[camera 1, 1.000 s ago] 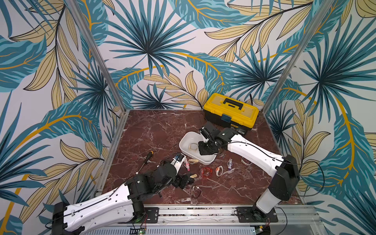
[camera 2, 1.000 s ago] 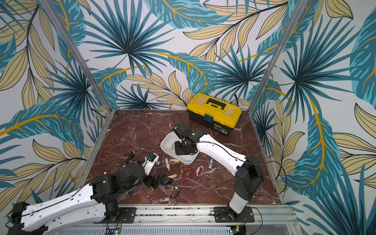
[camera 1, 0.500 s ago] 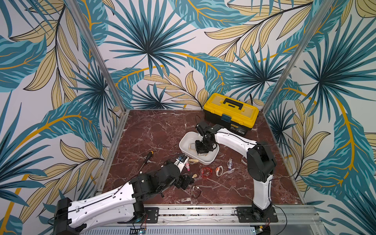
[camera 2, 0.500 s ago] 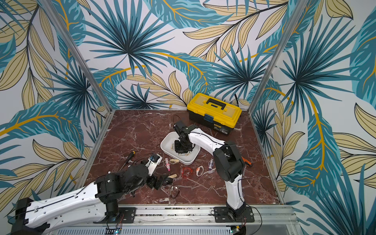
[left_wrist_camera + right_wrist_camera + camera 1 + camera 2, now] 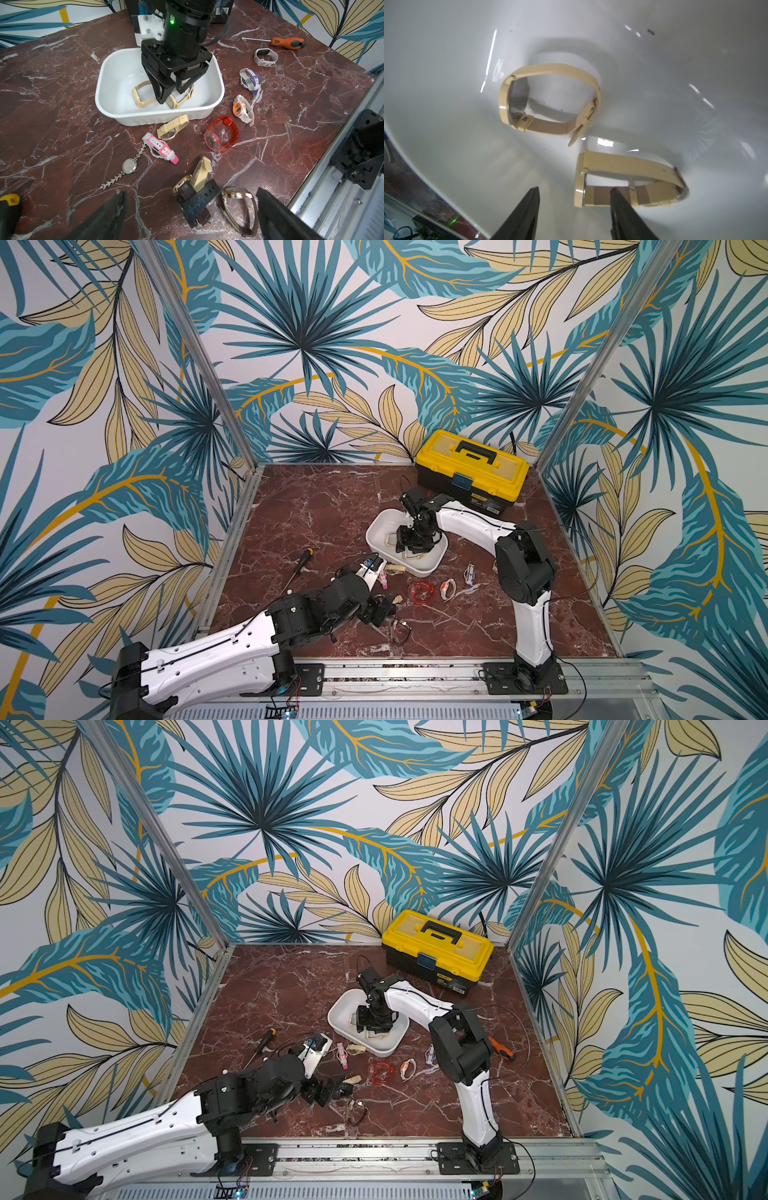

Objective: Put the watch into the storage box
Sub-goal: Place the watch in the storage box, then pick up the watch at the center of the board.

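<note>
Right tool [image 5: 575,189] parted astride loose beige watch [image 5: 623,164] in storage box [image 5: 145,118], left tool [image 5: 191,191] wide open, empty

No word or number is legible. A black watch strap [image 5: 195,204] bears a blue pulse-line sign; the yellow toolbox [image 5: 440,456], at one o'clock from the storage box [image 5: 376,529], carries a small label [image 5: 483,499] (too small to read).

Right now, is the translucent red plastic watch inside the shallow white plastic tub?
No, the translucent red plastic watch lies on the marble tabletop, outside the shallow white plastic tub and apart from its wall.
</note>
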Controlling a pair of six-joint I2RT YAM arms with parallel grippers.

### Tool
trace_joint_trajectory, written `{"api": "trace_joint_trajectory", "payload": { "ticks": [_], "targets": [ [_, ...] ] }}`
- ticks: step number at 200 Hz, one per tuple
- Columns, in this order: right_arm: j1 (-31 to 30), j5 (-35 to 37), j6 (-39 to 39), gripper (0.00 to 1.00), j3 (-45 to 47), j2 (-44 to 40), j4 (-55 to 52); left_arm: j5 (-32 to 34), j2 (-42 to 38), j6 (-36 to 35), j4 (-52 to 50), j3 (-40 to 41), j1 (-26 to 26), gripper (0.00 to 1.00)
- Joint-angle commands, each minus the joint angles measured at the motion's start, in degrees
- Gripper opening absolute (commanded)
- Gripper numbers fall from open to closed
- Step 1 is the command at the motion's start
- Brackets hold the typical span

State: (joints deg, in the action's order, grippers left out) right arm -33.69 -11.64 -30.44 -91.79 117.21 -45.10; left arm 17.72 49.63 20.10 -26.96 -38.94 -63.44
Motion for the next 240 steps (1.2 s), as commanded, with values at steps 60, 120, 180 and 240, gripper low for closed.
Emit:
{"api": "trace_joint_trajectory", "payload": {
  "ticks": [60, 120, 180, 240],
  "targets": [
    [-0.3, -5.0, -2.5, 0.80, 20.3, -31.2, 8.9, -16.3, 3.1, 9.5, 6.1, -0.4, 7.4, 1.00],
    [-2.8, -5.4, -7.0, 0.93, 42.2, -60.9, 12.8, -25.8, 6.6, 14.6, 10.8, 1.3, 11.8, 1.00],
    [-2.8, 11.9, -16.8, 0.97, 51.3, -72.2, -2.9, -28.6, 6.4, 12.1, 10.3, 1.7, 11.3, 1.00],
    [-2.2, 18.6, -18.8, 0.95, 51.7, -66.3, -1.2, -19.7, 5.9, 7.2, 6.4, -2.0, 4.5, 1.00]
  ]
}}
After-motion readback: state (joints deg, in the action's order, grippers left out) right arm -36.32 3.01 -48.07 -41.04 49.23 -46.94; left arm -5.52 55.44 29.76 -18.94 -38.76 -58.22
